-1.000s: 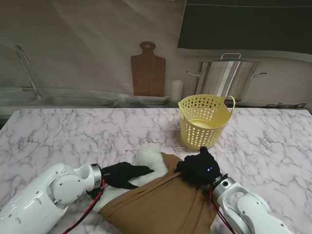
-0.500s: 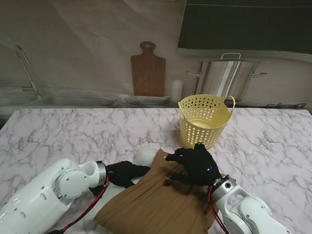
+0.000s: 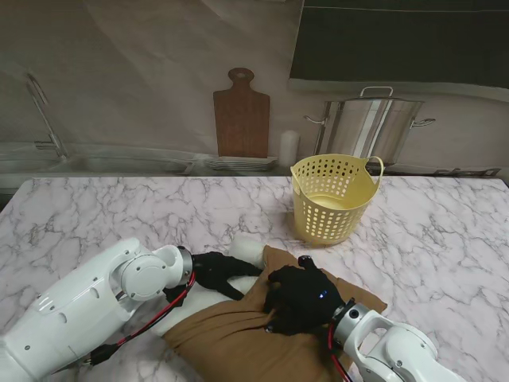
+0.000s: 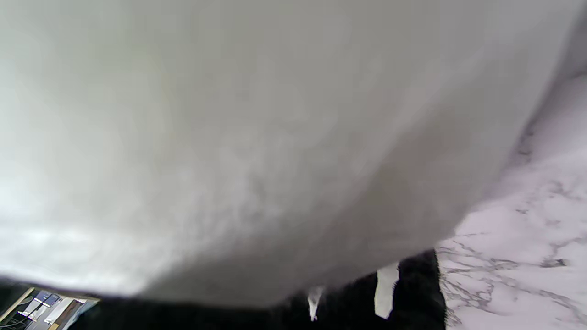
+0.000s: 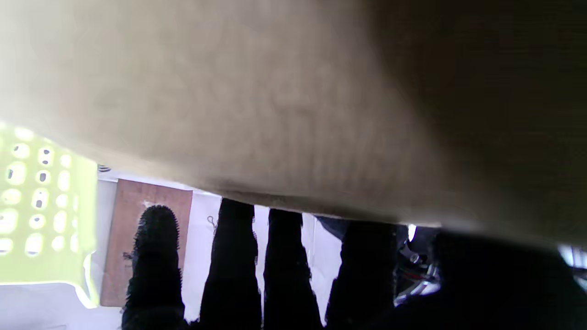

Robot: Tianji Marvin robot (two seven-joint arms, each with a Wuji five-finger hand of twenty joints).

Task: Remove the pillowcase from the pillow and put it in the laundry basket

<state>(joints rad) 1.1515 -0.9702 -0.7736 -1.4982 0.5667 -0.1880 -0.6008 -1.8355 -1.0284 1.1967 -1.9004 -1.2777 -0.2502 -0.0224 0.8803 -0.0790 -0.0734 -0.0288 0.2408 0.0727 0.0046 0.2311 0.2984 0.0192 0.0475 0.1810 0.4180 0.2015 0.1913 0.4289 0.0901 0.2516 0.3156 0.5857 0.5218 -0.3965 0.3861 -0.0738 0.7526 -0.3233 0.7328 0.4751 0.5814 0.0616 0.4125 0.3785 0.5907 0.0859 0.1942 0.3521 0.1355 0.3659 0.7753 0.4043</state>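
The white pillow (image 3: 247,248) lies on the marble table, only its far end showing out of the brown pillowcase (image 3: 231,346). My left hand (image 3: 221,272) rests open against that bare end at the case's open edge. The pillow (image 4: 229,137) fills the left wrist view, with black fingertips (image 4: 415,293) beneath it. My right hand (image 3: 300,299) sits on top of the pillowcase with its fingers curled into the fabric. In the right wrist view the pillowcase (image 5: 293,101) bunches over the fingers (image 5: 231,266). The yellow laundry basket (image 3: 334,199) stands upright farther from me, to the right.
A steel pot (image 3: 371,127), a wooden cutting board (image 3: 241,115) and a white cylinder (image 3: 289,147) stand along the back counter. A sink with a tap (image 3: 44,111) is at the back left. The marble table (image 3: 119,215) stretches left of the pillow.
My right hand let go of the pillowcase's far edge, opened, then moved left and nearer to me and closed on the fabric. My left arm pushed forward along the pillow.
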